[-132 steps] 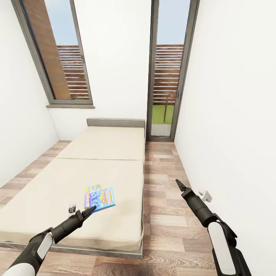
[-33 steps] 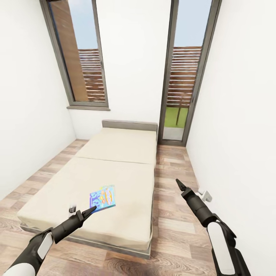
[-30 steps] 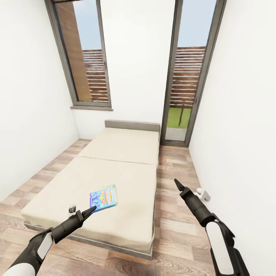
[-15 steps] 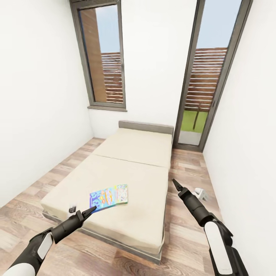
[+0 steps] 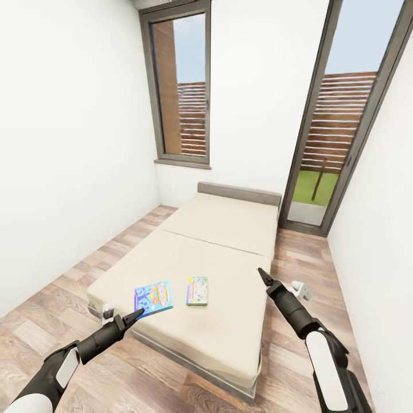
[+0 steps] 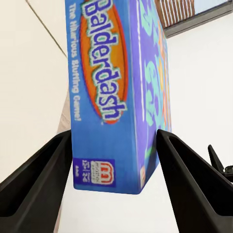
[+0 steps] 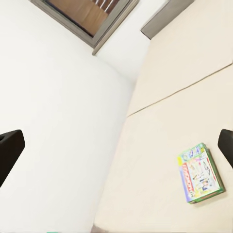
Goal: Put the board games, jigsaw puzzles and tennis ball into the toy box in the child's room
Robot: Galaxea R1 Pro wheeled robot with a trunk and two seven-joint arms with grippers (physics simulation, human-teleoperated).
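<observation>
Two tall grey-framed openings break the white far wall: a window (image 5: pixel 182 86) at about 11 o'clock from the head camera and a glass door (image 5: pixel 344 126) at about 1 o'clock, both looking out on wooden slats. Wood-plank floor (image 5: pixel 51 310) runs along both sides of the bed (image 5: pixel 223 252), which stretches away toward 12 o'clock, its cream mattress bare across the far half and its grey headboard against the wall.

One pale green board game (image 5: pixel 197 291) lies flat on the near part of the mattress, a little to the 1 o'clock side of the left arm's tip and well apart from it; the right wrist view shows the same box (image 7: pixel 200 173) alone on the mattress. The blue board game (image 5: pixel 152 298), lettered "Balderdash", is clamped edge-on between the fingers of the left gripper (image 5: pixel 135 314), and in the left wrist view the box (image 6: pixel 119 87) stands between the two dark fingers (image 6: pixel 36 187), both pressed to its sides. The right gripper (image 5: pixel 261 276) points toward about 11 o'clock over the bed's floor-side edge with nothing in it; the right wrist view shows its fingertips (image 7: pixel 9 150) spread wide at the frame edges. A small white fitting (image 5: pixel 302 289) is part of that arm.
</observation>
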